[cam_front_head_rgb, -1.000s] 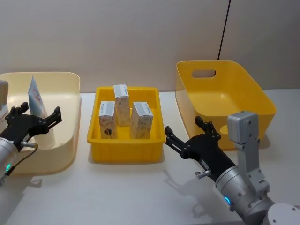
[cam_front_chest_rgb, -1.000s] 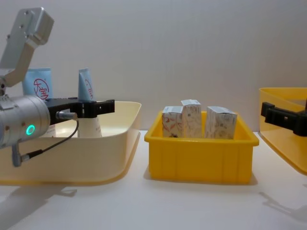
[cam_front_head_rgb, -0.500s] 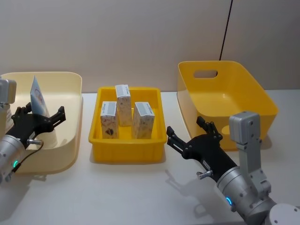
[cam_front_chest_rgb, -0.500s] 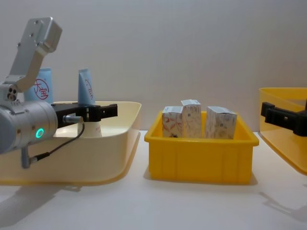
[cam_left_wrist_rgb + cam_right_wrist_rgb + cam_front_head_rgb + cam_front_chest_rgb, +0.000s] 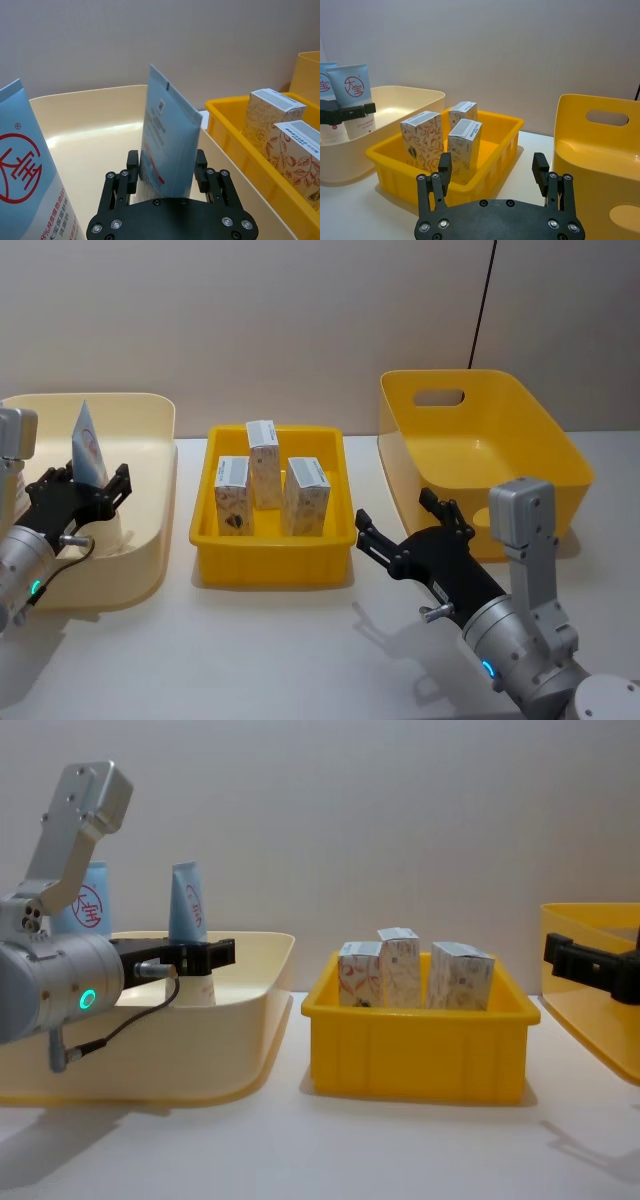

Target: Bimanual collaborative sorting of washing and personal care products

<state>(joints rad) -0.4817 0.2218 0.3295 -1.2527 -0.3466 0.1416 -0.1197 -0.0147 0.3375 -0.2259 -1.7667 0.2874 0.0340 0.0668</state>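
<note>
The cream bin (image 5: 150, 540) sits left, the deep yellow bin (image 5: 480, 450) right, a low yellow tray (image 5: 270, 565) between them. The right gripper (image 5: 392, 512) hovers over the table (image 5: 250, 660) near the tray's front corner, jaws spread wide, empty. In the cream bin the left gripper (image 5: 166, 165) is closed against both sides of an upright pale-blue tube (image 5: 170, 135) (a second tube (image 5: 25, 175) stands just beside). Three white cartons (image 5: 265, 465) stand in the tray
</note>
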